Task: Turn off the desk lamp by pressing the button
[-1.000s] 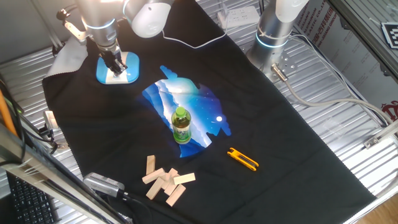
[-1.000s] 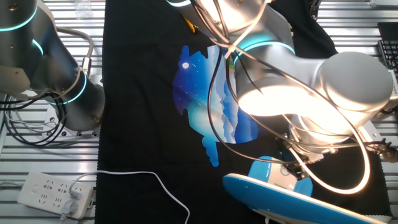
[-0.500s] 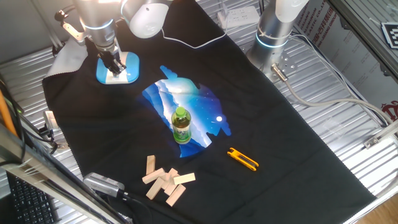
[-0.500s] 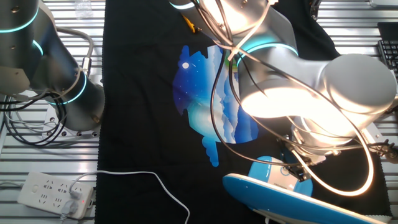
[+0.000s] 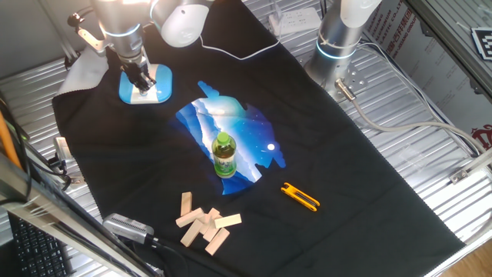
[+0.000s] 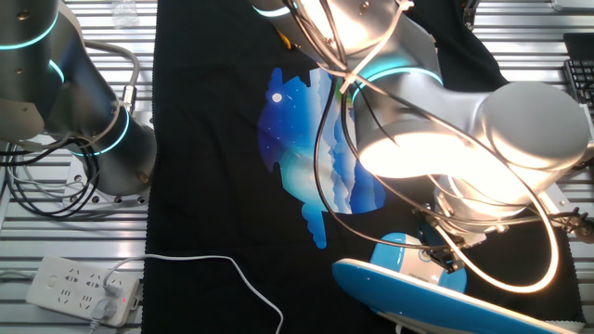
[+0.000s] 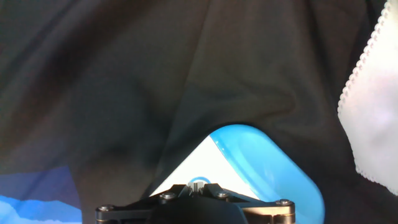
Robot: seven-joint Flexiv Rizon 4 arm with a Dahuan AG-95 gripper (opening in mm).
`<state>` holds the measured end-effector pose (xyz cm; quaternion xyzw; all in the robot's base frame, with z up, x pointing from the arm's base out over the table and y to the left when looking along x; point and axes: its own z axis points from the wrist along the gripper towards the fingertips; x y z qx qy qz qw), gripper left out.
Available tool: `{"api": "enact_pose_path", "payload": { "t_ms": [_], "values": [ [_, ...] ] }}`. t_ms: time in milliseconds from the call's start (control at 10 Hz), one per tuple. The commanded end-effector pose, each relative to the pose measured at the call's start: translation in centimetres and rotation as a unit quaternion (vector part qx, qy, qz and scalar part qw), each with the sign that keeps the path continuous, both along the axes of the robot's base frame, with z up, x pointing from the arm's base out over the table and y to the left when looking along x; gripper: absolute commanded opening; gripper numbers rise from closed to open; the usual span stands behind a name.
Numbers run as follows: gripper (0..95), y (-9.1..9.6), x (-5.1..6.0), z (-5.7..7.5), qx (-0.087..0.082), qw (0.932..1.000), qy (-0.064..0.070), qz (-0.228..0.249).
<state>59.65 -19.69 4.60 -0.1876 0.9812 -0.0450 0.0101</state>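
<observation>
The desk lamp [image 5: 151, 86] stands at the back left of the black cloth, with a light-blue rounded base and a white top panel. My gripper [image 5: 141, 81] points straight down onto that white panel. In the hand view the two fingertips meet with no gap, so the gripper [image 7: 197, 183] is shut, right over the white panel of the lamp [image 7: 273, 168]. I cannot tell whether the tips touch the panel, and the button is hidden under them. In the other fixed view the lamp base [image 6: 394, 253] shows under the brightly lit arm.
A white cloth [image 5: 84, 71] lies just left of the lamp and shows in the hand view [image 7: 373, 106]. A green bottle [image 5: 224, 154] stands mid-table. Wooden blocks [image 5: 204, 223] and a yellow clip [image 5: 300, 197] lie near the front. A second arm's base [image 5: 338, 38] stands at the back right.
My gripper shifted slightly toward the back left over the lamp base a second ago. It has stayed still for the last half second.
</observation>
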Motion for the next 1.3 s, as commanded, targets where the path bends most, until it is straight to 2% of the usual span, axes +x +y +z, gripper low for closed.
{"api": "enact_pose_path", "payload": {
  "t_ms": [100, 1300],
  "values": [
    [0.0, 0.04, 0.06, -0.03, 0.001, 1.0000, 0.000, 0.001],
    [0.0, -0.14, 0.15, -0.23, 0.005, 1.0000, 0.001, 0.003]
  ]
}}
